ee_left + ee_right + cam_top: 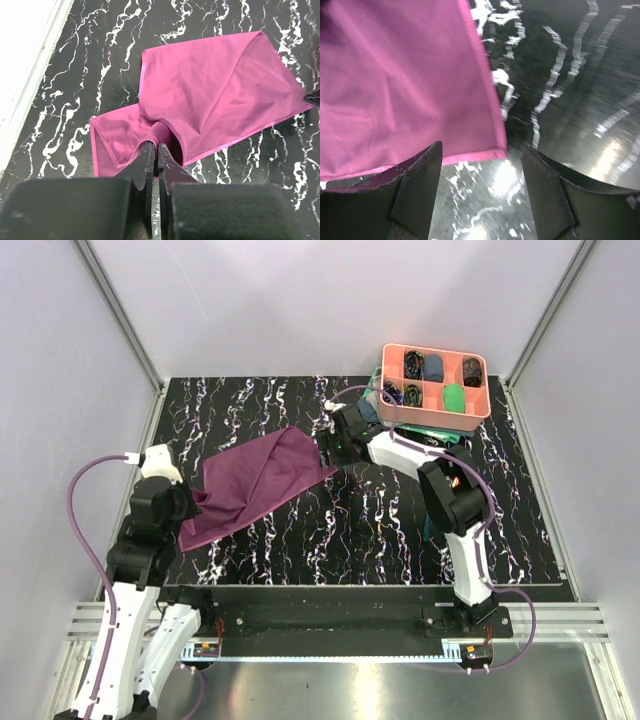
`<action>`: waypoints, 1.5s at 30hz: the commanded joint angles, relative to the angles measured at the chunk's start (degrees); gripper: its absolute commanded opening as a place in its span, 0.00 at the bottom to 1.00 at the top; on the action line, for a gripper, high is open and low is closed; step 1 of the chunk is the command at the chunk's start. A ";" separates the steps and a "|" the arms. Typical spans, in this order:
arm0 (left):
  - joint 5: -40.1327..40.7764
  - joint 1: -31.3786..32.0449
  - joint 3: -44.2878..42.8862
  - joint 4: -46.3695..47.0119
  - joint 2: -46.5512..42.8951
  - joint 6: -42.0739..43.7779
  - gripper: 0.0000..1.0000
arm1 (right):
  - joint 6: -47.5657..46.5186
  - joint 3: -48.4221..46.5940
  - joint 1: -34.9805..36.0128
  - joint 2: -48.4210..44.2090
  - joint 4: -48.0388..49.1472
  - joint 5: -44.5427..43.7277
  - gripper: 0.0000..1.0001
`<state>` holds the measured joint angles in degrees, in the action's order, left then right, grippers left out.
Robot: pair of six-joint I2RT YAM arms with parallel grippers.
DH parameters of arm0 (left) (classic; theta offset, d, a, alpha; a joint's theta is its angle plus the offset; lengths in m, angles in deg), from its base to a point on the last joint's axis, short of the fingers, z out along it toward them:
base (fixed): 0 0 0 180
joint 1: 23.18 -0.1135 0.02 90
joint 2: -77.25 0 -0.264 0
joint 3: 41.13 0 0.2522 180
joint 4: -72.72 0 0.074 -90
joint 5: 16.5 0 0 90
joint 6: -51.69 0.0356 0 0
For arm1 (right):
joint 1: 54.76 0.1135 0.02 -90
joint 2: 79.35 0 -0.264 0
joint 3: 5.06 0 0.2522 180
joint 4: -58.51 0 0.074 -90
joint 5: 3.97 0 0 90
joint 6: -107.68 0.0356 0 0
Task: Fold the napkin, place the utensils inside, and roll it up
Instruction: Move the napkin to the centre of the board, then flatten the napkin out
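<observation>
So the plum-purple napkin [258, 485] is lying partly folded on the black marbled tabletop [400, 530]. It's sitting left of the middle, stretching from the near left up toward the centre. The left tool [155, 152] is gripping it at the near-left end, jaws squeezed tight together on a bunched ridge of cloth, while the rest is spreading out flat beyond it. Over at the napkin's far right corner, the right tool [480, 160] is hovering low with its jaws standing wide apart. The hemmed corner is sitting in the gap between the fingers [417, 185], and honestly I can't tell if either one is actually touching the cloth. Further out, a pink divided bin [437, 418] is sitting at the far right of the tabletop, well apart from the napkin. It's holding small cloth rolls, including a green roll [455, 397].
</observation>
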<state>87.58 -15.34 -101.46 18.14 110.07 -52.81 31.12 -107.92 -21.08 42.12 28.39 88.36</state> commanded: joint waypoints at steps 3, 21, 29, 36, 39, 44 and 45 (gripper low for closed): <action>0.15 -0.19 -1.34 3.37 0.58 3.25 0.00 | -2.62 -7.22 2.98 5.00 -5.34 -4.34 0.71; -3.27 -0.19 -3.18 9.87 6.03 3.25 0.00 | 7.91 25.44 4.64 -18.43 -14.65 -7.34 0.00; -5.73 -0.19 -1.60 13.31 7.08 4.39 0.00 | 18.56 41.73 6.41 -40.40 -19.76 0.14 0.36; -6.61 -0.19 0.95 14.01 7.08 5.54 0.00 | 10.22 23.23 3.77 -36.41 -18.02 -6.72 0.77; -7.93 -0.19 1.83 14.01 7.08 5.71 0.00 | 3.82 12.95 3.68 -28.24 -14.94 -4.27 0.80; -9.87 -0.19 1.83 14.01 8.22 5.80 0.00 | -3.31 -1.92 3.51 -12.86 -11.24 -1.01 0.84; -10.04 -0.19 1.66 14.01 8.40 5.80 0.00 | -5.15 -3.61 3.59 -10.92 -11.15 -1.10 0.84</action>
<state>80.09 -15.32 -99.51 28.96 117.68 -48.00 34.74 -103.11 -17.48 22.85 13.90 85.39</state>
